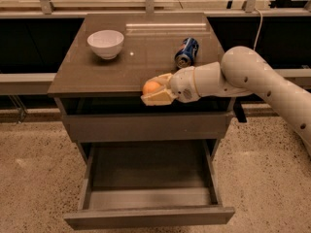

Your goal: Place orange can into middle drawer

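- Nearest, the middle drawer [146,217], a wide shallow grey-brown drawer with a plain handleless front, stands pulled well out of the cabinet; its floor lies open to view from above
- Above it, the upper drawer [146,126], a plain grey-brown front just beneath the tabletop, sits shut
- At the front edge of the glossy dark brown tabletop [97,76], the cream two-finger gripper [154,90] on the white jointed arm [243,74] reaches in from the right; its fingers clasp the orange can [150,87], a small smooth orange ball, held higher than the open drawer
- Farther back, a blue soda can [186,52] lies on its side, right of centre
- A round white bowl [106,42] stands upright towards the far left, well apart from the soda can
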Controlling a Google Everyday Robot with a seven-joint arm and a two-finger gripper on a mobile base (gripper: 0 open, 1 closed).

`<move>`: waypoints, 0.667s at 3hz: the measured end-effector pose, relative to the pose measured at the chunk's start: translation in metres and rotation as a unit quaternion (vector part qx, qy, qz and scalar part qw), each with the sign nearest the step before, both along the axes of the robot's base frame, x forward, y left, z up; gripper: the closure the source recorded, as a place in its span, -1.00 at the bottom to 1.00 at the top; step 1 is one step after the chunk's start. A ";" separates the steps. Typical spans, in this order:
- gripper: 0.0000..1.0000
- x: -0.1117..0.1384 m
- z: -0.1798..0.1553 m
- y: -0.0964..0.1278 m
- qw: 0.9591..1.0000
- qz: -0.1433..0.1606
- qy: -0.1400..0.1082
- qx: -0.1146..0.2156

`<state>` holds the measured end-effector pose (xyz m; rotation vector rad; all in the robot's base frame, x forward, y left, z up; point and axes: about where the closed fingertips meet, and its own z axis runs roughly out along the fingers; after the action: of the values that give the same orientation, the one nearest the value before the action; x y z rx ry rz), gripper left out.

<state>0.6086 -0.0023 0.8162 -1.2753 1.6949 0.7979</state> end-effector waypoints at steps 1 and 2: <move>1.00 0.000 0.000 0.000 1.000 0.000 0.000 0.000; 1.00 -0.023 0.011 0.007 0.997 0.022 -0.053 -0.043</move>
<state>0.5855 0.0045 0.8274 -1.3923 1.6354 0.6765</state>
